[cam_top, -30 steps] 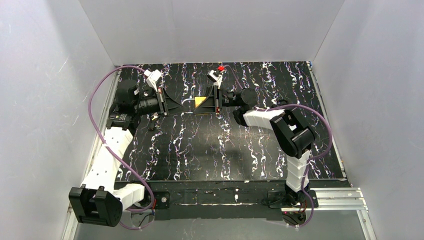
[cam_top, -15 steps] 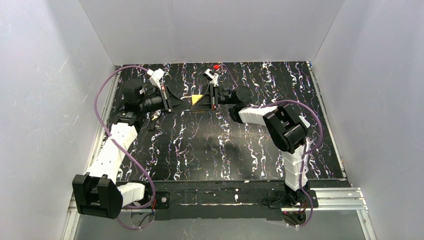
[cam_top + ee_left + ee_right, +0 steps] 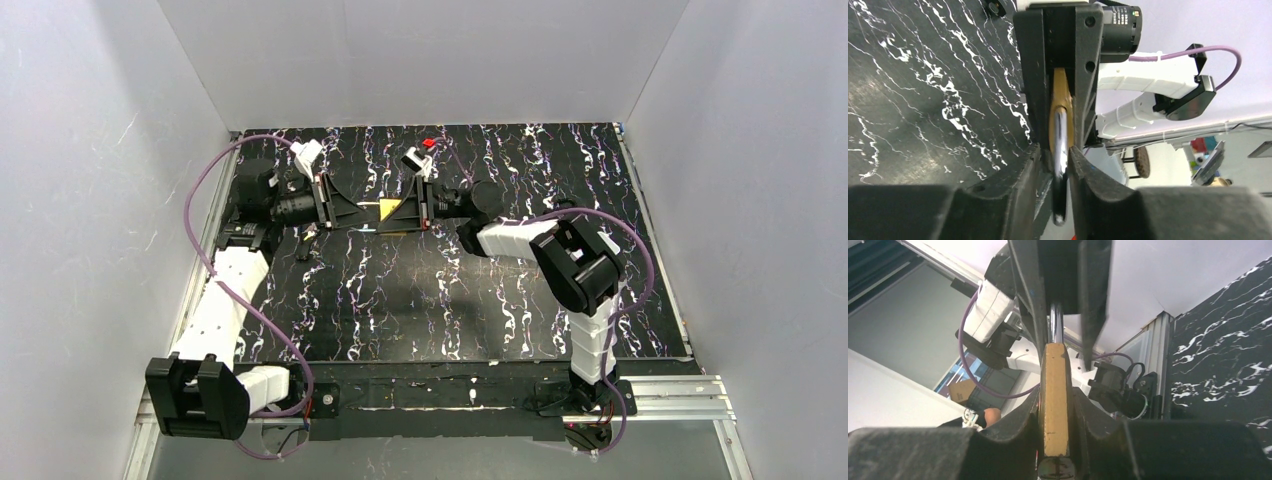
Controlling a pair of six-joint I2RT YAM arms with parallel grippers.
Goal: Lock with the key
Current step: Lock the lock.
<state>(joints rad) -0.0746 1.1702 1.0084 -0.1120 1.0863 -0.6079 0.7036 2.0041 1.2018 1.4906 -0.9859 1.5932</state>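
The brass-gold padlock [image 3: 397,210] hangs above the table's far middle, held by the right gripper alone. My left gripper [image 3: 362,211] is open around its silver shackle [image 3: 1060,165]. The brass body [image 3: 1060,107] lies beyond it, between the right gripper's fingers [image 3: 1088,75]. My right gripper [image 3: 412,208] is shut on the brass body [image 3: 1055,400]. In the right wrist view the shackle [image 3: 1056,322] runs up into the left gripper's fingers [image 3: 1028,290], and the keyhole end [image 3: 1054,471] faces the camera. I cannot make out a key.
Two small dark items [image 3: 310,232] [image 3: 303,256] lie on the black marbled table [image 3: 440,300] near the left arm. White walls [image 3: 420,60] close in the back and both sides. A metal rail [image 3: 650,395] runs along the near edge.
Only the right gripper keeps hold of the lock. The pair drifted toward the far wall, then came back nearer and slightly left.
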